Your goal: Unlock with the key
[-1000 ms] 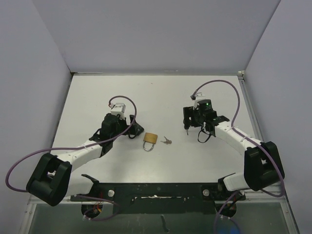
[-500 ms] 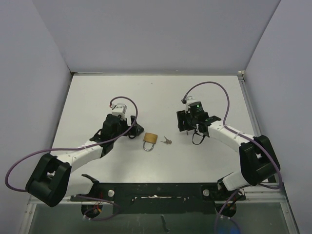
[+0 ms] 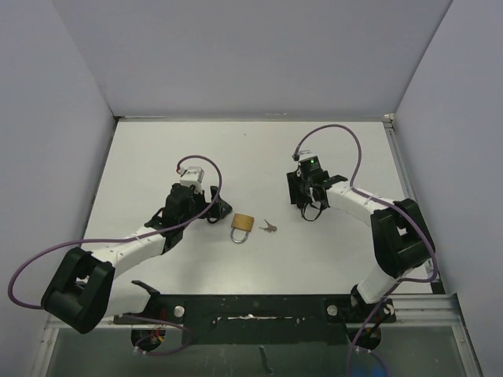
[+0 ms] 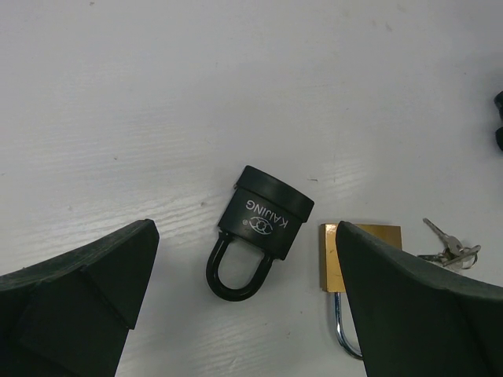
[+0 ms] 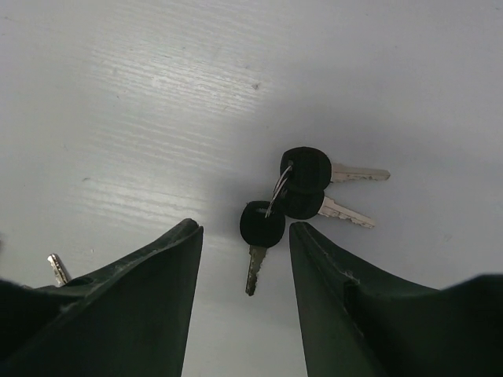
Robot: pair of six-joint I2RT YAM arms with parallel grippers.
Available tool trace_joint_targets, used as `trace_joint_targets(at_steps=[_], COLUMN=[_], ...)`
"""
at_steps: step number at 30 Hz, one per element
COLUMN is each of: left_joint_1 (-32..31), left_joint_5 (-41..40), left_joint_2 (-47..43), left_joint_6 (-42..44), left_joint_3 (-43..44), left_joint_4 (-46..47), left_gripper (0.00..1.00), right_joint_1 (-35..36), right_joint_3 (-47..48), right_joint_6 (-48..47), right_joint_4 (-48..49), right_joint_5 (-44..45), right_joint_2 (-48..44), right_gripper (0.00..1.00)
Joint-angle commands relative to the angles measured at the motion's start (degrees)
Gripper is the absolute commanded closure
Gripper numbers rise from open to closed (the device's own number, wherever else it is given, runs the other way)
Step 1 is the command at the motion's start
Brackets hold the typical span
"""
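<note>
Three black keys [image 5: 299,201], right wrist only

white table [image 3: 157,149]: black padlock [image 4: 263,228] | brass padlock [image 3: 242,226] | silver keys [image 3: 269,228] | black-headed keys [image 5: 295,196]

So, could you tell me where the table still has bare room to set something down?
Bare: the far table strip beyond the left gripper and right gripper, and the near strip before the arm bases. Crowded: the middle band, holding black padlock, brass padlock, small keys and black-headed keys.
</note>
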Motion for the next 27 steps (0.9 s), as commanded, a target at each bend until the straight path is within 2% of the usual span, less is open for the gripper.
trace_joint_targets(at_steps=[1,19,24,27], left_joint_1=[-0.34,-0.34,-0.34,-0.34], left_joint_5=[-0.65,-0.55,-0.52,-0.23], left_joint_2=[-0.89,0.35,0.48,0.67], left_joint_6=[0.53,0.72,0.72,0.65], left_joint_3=[2.12,2.12,2.14,2.16], left_joint_4=[2.93,3.90,4.03,4.31], left_gripper=[0.02,0.02,0.02,0.02], right_joint_1=[-0.57,-2.41,-2.43,-2.50], right_joint_3=[3.50,6.68,7.46,7.64], right_joint_6=[0.71,1.50,1.83,2.10], right_joint_4=[-0.36,-0.79,-1.37,-1.40], right_joint_5=[1.03,0.35,0.41,0.57], right_joint_2=[1.75,7.99,9.19,9.04], right_gripper=[0.51,0.68,0.87,0.92])
